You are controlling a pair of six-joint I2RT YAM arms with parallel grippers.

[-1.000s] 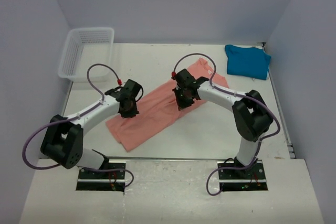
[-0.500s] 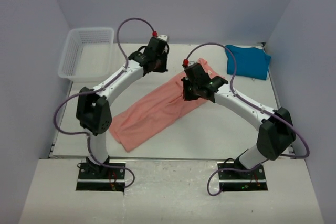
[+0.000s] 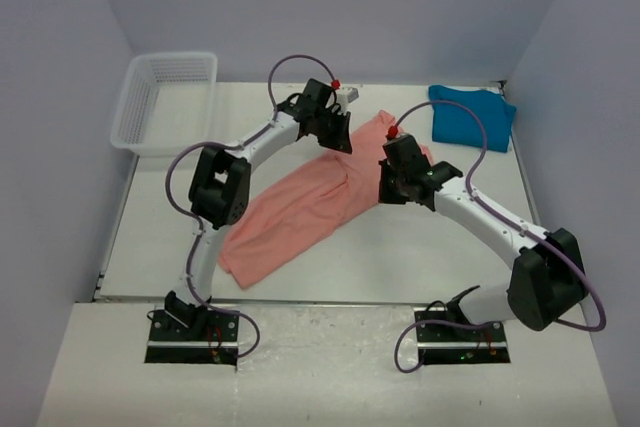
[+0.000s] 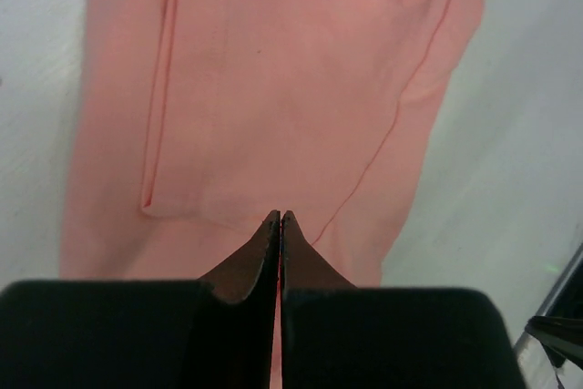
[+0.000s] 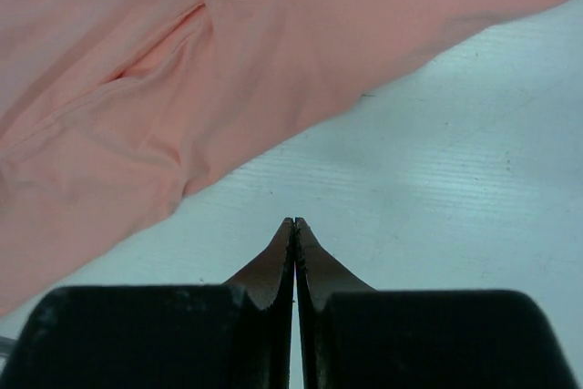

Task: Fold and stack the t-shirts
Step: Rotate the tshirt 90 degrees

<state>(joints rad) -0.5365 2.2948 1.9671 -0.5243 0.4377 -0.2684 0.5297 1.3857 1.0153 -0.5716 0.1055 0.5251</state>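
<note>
STEP: folding salmon-pink t-shirt (image 3: 300,209), lying diagonally on worktop (image 3: 420,247); teal-blue t-shirt (image 3: 470,117) at far-right corner | left gripper (image 4: 281,222), right gripper (image 5: 293,227): both closed, empty | NEXT: probably open, then pinch collar-end edge.

The salmon-pink t-shirt (image 3: 300,209) and teal-blue t-shirt (image 3: 470,117) are plain, the worktop (image 3: 400,247) off-white, the mesh basket (image 3: 165,97) white, and the left arm (image 3: 265,137) and right arm (image 3: 485,219) white with black joints.
</note>
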